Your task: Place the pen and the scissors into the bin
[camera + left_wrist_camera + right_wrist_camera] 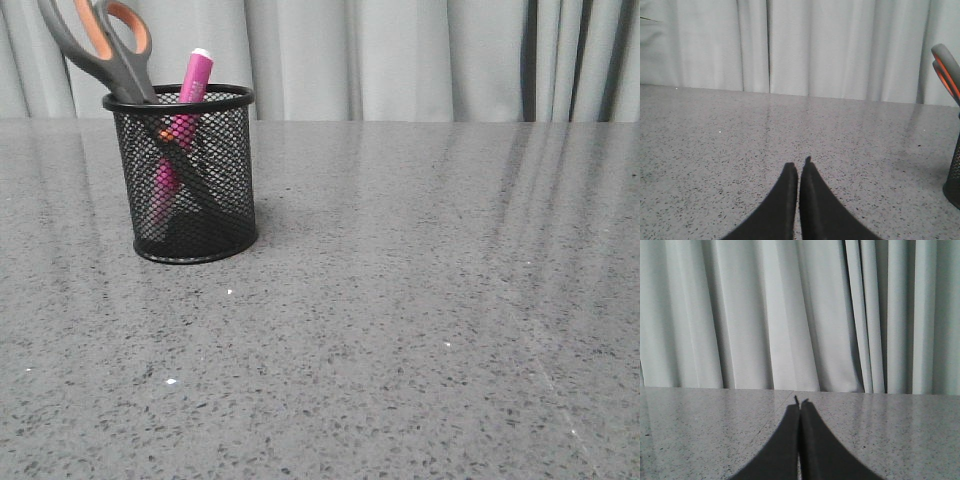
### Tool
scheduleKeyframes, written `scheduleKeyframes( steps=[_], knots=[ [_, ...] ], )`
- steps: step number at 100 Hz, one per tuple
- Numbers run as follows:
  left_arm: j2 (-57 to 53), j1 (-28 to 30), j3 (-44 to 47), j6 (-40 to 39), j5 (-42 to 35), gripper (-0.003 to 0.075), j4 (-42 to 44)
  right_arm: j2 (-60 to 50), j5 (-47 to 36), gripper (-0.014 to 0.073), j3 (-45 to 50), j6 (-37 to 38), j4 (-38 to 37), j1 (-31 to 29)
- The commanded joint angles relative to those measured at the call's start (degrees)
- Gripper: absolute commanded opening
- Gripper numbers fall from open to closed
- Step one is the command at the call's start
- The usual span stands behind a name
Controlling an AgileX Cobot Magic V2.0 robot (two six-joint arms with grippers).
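The black wire-mesh bin (185,180) stands on the grey speckled table at the left of the front view. The magenta pen (190,85) stands inside it, white tip up, leaning against the rim. Beside the pen, the scissors (105,45) are in the bin blades down, their grey and orange handles sticking out above the rim. Neither arm shows in the front view. My left gripper (799,165) is shut and empty above bare table, with the bin's edge (954,175) and the scissors handles (946,67) at the side of its view. My right gripper (800,404) is shut and empty over bare table.
The grey speckled table (420,300) runs back to a pale pleated curtain (400,55). A few tiny white specks (171,381) lie on the table in front of the bin.
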Motion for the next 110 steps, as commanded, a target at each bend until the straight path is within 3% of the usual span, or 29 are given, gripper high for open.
scheduleKeyframes(
  steps=[1, 39, 48, 53, 63, 70, 92, 110],
  knots=[
    [-1.5, 0.0, 1.3, -0.4, -4.3, -0.0021, -0.5, 0.3, -3.6, -0.0075, -1.5, -0.6, 0.6, -0.3],
    [-1.5, 0.0, 1.3, -0.4, -4.3, -0.0021, -0.5, 0.2, -2.3, -0.0075, -1.5, -1.2, 0.5, -0.3],
    [-1.5, 0.0, 1.3, -0.4, -4.3, -0.0021, -0.5, -1.4, 3.5, -0.0076, -1.4, -1.2, 1.4, -0.3],
    [-1.5, 0.0, 1.3, -0.4, -4.3, -0.0021, -0.5, -2.0, 6.8, -0.0075, -1.4, -2.5, 6.0, -0.3],
    [-1.5, 0.0, 1.3, -0.4, -4.3, -0.0022, -0.5, -2.1, 12.0, -0.0076, -1.4, -15.5, 19.4, -0.3],
    [-1.5, 0.0, 1.3, -0.4, -4.3, -0.0021, -0.5, -3.0, 13.2, -0.0076, -1.4, -19.6, 19.8, -0.3],
    [-1.5, 0.0, 1.3, -0.4, -4.3, -0.0021, -0.5, -9.0, 17.8, -0.0075, 1.3, -22.2, 19.8, -0.3],
    [-1.5, 0.0, 1.3, -0.4, -4.3, -0.0021, -0.5, -13.3, 29.3, -0.0076, 1.5, -22.2, 18.6, -0.3]
  ],
)
